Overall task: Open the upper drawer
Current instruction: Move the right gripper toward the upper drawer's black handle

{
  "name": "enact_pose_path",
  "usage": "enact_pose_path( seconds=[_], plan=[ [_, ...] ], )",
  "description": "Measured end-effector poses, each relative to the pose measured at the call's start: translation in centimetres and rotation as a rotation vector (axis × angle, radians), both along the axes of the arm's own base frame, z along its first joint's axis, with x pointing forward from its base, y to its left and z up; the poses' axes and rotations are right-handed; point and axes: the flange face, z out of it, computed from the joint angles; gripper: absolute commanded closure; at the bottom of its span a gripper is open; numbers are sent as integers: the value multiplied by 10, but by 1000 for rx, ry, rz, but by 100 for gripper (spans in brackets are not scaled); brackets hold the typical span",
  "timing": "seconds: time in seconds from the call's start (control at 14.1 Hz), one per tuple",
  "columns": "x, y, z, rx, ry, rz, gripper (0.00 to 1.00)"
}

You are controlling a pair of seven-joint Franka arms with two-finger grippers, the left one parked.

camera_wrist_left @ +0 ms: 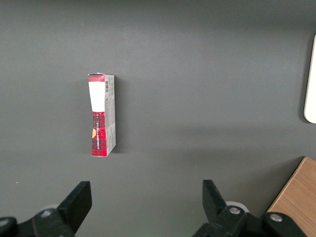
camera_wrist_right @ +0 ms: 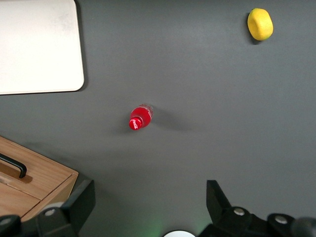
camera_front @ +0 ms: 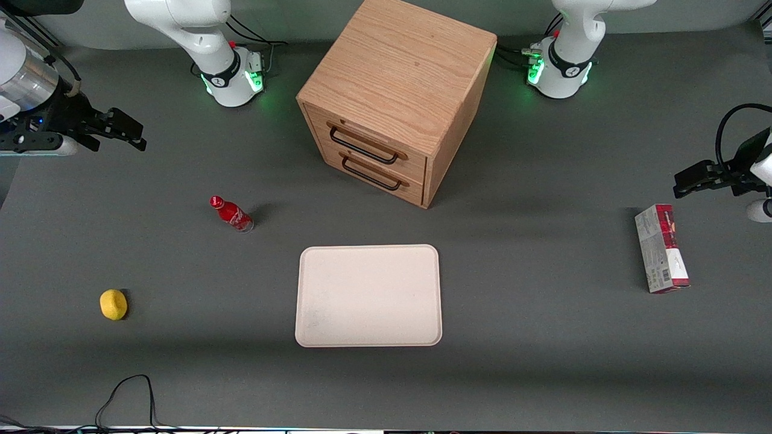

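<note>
Gripper [camera_front: 123, 134] hangs with fingers spread, holding nothing, well apart from the upper drawer [camera_front: 366, 140], which sits shut in the oak cabinet [camera_front: 395, 96] mid-table. Approach should level the fingers around its black handle [camera_front: 363, 146], not the lower drawer's [camera_front: 374, 173], skirting the red bottle [camera_front: 231, 214].

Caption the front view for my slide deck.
Open hand waits at the working arm's end, away from the closed light oak upper drawer.

Light oak upper drawer [camera_front: 367, 143] with a thin black handle, black gripper [camera_front: 123, 131] over dark grey table [camera_front: 543, 337], cream tray [camera_front: 368, 295], bright red bottle [camera_front: 231, 213], yellow lemon [camera_front: 113, 304], red tartan-and-white box [camera_front: 661, 248].
</note>
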Motion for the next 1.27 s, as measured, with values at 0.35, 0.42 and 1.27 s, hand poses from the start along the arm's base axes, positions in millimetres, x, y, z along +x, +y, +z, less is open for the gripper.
enact_pose_path(
  seconds=[0.35, 0.42, 1.27],
  plan=[
    [11, 1, 1, 3, -3, 2, 0],
    [21, 5, 1, 5, -5, 10, 0],
    [32, 269, -15, 111, 34, 758, 0]
  ],
)
